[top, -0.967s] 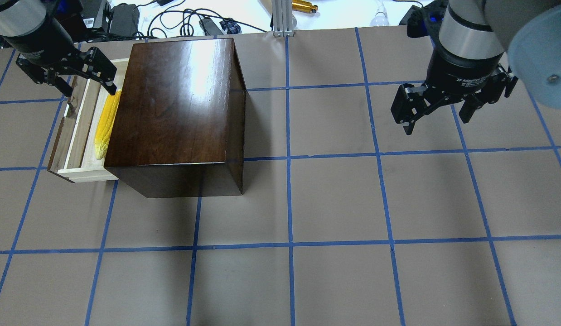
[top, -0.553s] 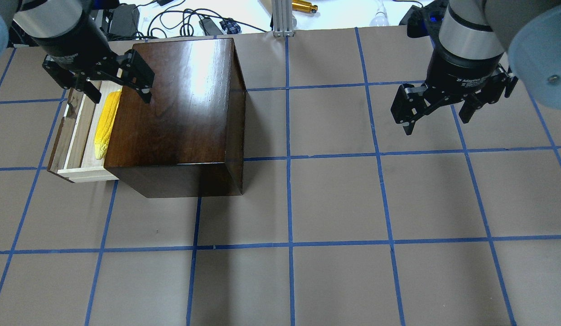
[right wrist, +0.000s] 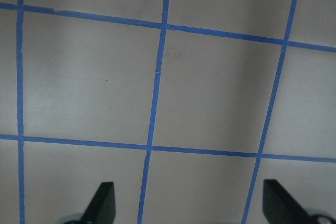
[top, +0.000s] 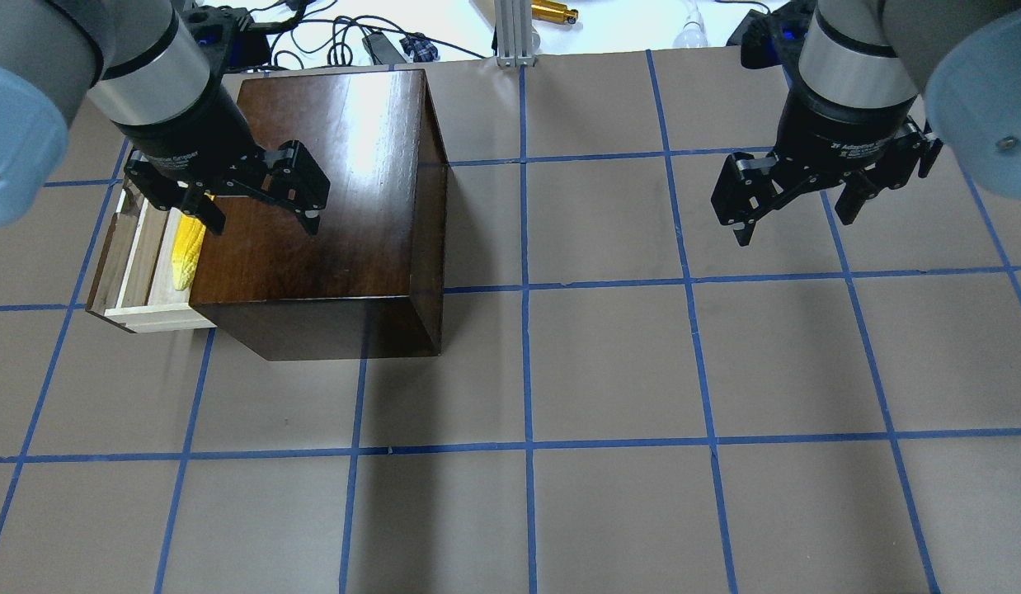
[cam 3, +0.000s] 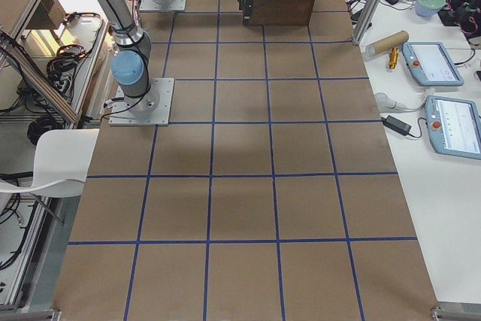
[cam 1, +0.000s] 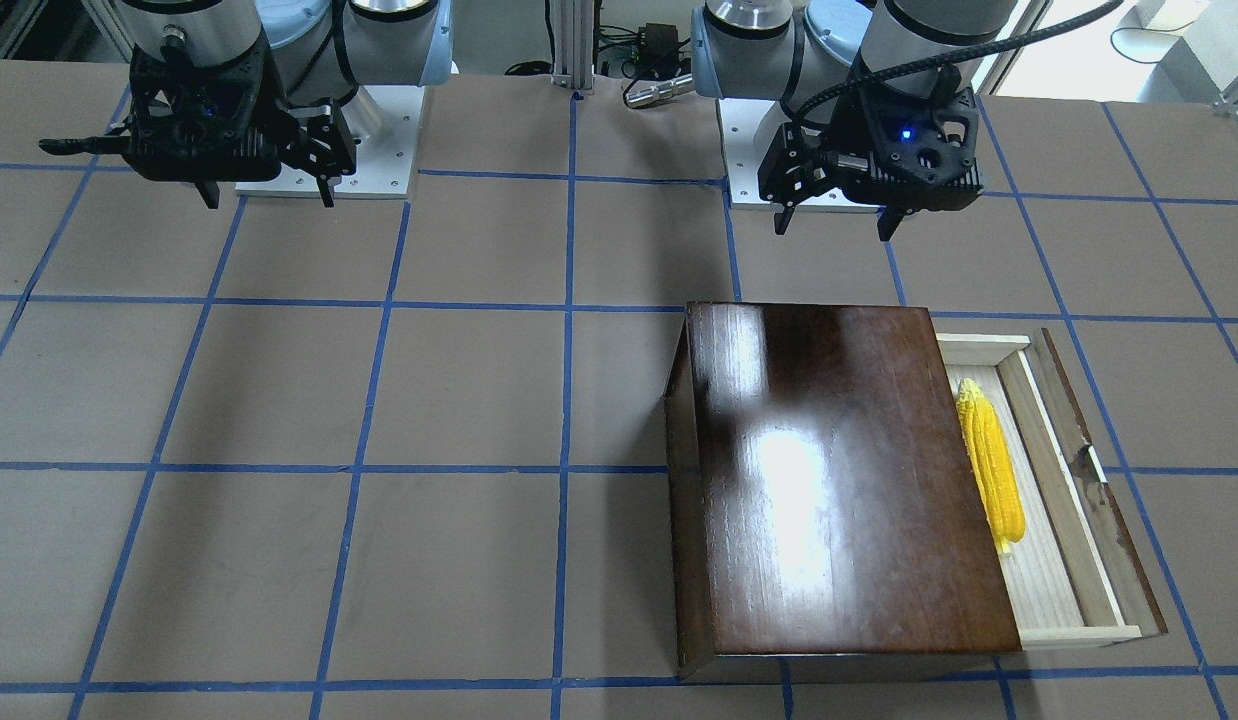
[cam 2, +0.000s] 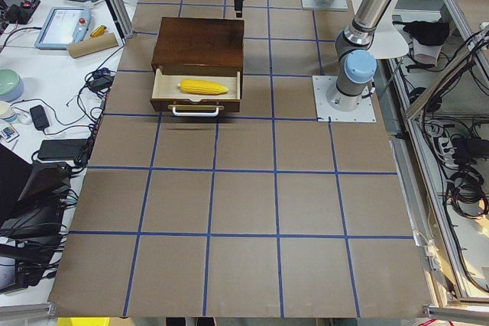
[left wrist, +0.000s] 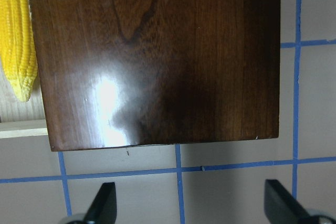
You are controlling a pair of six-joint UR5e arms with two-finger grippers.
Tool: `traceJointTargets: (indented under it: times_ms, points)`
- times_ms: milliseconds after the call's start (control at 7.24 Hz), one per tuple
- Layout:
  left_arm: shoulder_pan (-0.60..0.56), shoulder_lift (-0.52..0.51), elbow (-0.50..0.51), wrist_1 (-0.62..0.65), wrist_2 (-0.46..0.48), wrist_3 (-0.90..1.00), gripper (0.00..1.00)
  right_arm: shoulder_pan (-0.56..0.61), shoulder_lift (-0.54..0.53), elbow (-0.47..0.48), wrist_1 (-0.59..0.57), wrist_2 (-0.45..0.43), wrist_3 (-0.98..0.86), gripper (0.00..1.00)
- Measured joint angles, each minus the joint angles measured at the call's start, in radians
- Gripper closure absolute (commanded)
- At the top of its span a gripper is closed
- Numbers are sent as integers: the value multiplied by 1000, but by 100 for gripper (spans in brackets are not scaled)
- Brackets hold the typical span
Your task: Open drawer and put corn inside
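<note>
From overhead the left gripper (top: 263,224) hides much of the corn (top: 186,256) (the far end) and drawer (top: 131,268).

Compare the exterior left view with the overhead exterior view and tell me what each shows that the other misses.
Only the exterior left view shows the metal pull on the front of the drawer, and the corn along its whole length. Only the overhead view shows both grippers clearly: the left gripper open over the box, hiding part of the corn, and the right gripper open over the table. Both show the drawer pulled out with the corn lying inside.
</note>
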Motion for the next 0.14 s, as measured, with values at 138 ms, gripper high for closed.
traceJointTargets:
  times_ms: [138]
  points:
    - [0, 2, 1, 1, 0, -1, 0, 0, 1, 0, 0, 0, 0, 0]
